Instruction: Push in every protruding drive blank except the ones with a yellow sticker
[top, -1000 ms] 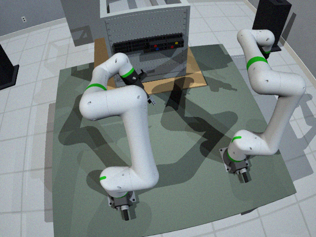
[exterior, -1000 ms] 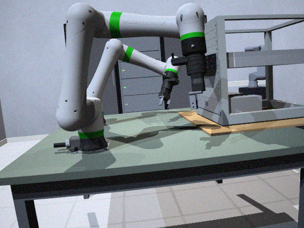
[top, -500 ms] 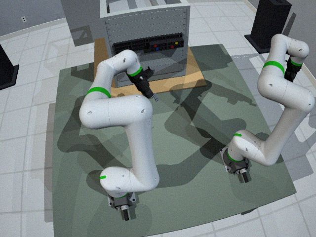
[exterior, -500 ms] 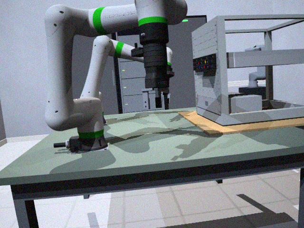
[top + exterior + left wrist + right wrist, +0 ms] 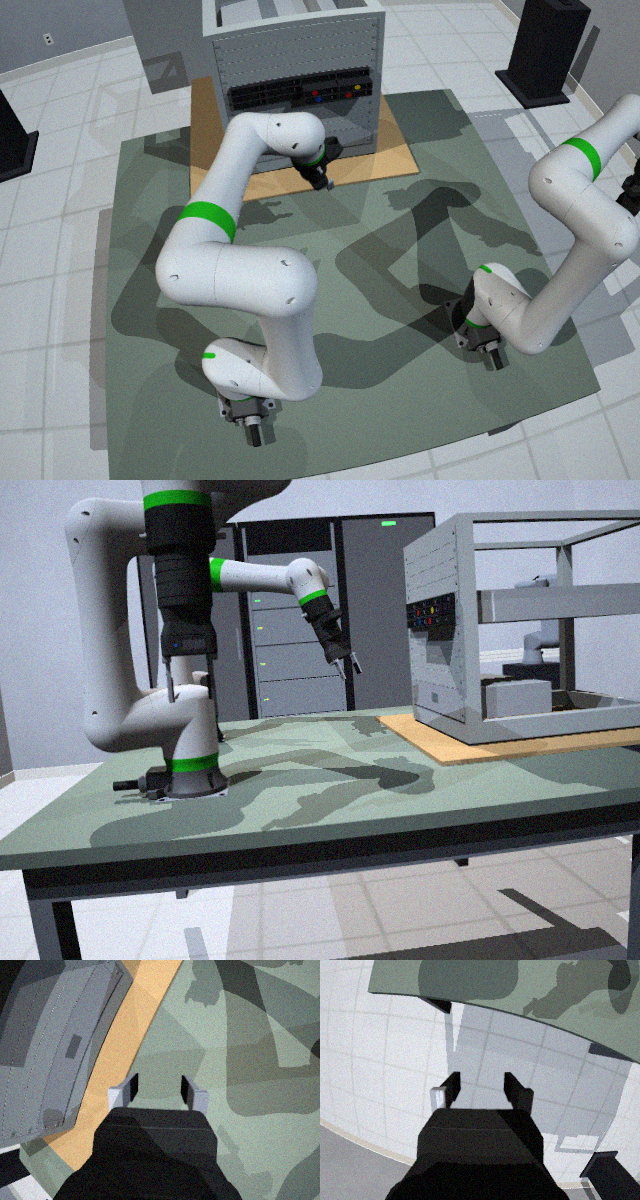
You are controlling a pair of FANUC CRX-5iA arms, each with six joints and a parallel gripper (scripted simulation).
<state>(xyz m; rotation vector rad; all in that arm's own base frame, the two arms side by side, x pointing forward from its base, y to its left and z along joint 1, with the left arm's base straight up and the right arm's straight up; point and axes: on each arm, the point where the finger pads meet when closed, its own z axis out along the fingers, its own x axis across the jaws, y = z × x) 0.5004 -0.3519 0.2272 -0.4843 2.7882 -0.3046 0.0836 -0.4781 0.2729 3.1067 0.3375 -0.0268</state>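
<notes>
Shows drive blanks (image 5: 333, 94) (image 5: 424, 616) in a dark band across the front of the grey rack (image 5: 219, 103) (image 5: 467, 635) (image 5: 60, 1065), w/ a yellow sticker (image 5: 357, 87) (image 5: 432, 610), two red & one blue. Can't tell which stick out. Stands upright on a wooden board (image 5: 382, 165) (image 5: 496, 751) (image 5: 145, 995), atop the green table (image 5: 310, 444) (image 5: 336, 810) (image 5: 260, 1085) (image 5: 395, 980).

Could tip or slide back, being unfastened, if pushed too hard, too high or off-square. Might shove the yellow-marked one by mistake, prob. if spread fingers straddle neighbours; would want a closed, narrow tip. Might also stop short of the latch if released early.

Hangs low before the rack: left gripper (image 5: 324, 184) (image 5: 350, 672) (image 5: 159, 1085), fingers spread wide, nothing between. Could snag the rack's lower front if raised carelessly. Hangs well apart from the rack, past the table edge: right gripper (image 5: 629, 193) (image 5: 191, 699) (image 5: 481, 1084), also spread, also w/ nothing.

As containers go: has open sides on the rack, w/ a pale box (image 5: 516, 698) low inside. Shows behind, a tall cabinet (image 5: 294, 614) w/ small lights; can't see its contents.
</notes>
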